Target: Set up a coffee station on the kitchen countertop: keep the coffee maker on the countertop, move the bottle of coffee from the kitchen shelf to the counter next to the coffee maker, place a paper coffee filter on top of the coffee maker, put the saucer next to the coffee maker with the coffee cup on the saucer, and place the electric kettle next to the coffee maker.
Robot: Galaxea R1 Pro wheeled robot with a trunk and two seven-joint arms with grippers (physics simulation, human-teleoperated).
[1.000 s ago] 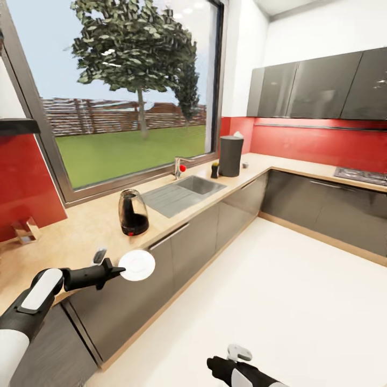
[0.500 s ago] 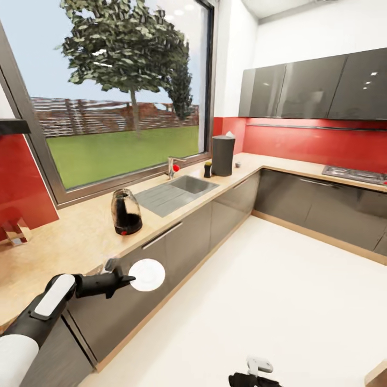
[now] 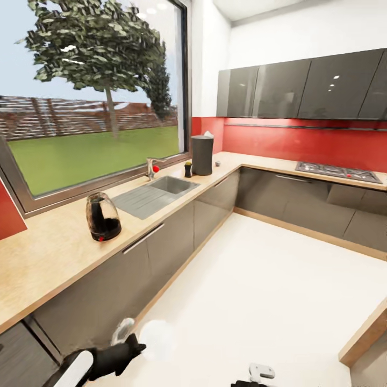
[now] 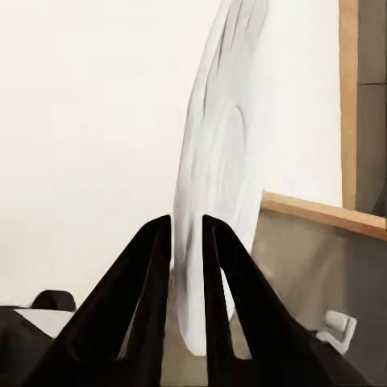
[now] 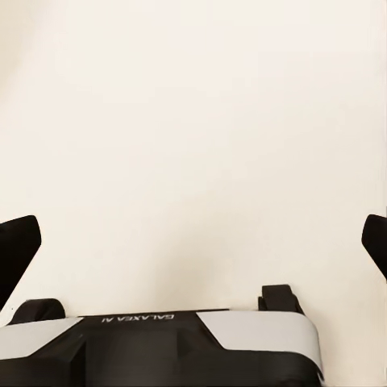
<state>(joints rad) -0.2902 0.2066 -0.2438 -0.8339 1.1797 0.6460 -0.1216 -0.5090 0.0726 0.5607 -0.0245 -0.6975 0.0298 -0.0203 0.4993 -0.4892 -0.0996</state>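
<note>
View swung right since earlier frame; left claw (image 3: 141,344) now low over floor, off tabletop (image 3: 48,252). Clamped on saucer (image 4: 214,185) rim, held edge-on for carrying toward coffee maker (image 3: 202,155). Right claw (image 5: 193,242) spread wide, empty. Electric kettle (image 3: 102,217) upright on tabletop.

A light wood L-shaped countertop (image 3: 54,252) runs under the window and turns along the red back wall, over dark grey cabinets. On it stands an electric kettle (image 3: 102,217) with a dark body, near the front edge. Further along, a grey sink (image 3: 155,192) with a drainer is set into the top, a tap (image 3: 152,167) behind it. Past the sink stand a small dark bottle (image 3: 188,169) and, just beside it, a tall dark grey cylinder (image 3: 202,155). A hob (image 3: 337,172) lies in the far run.
</note>
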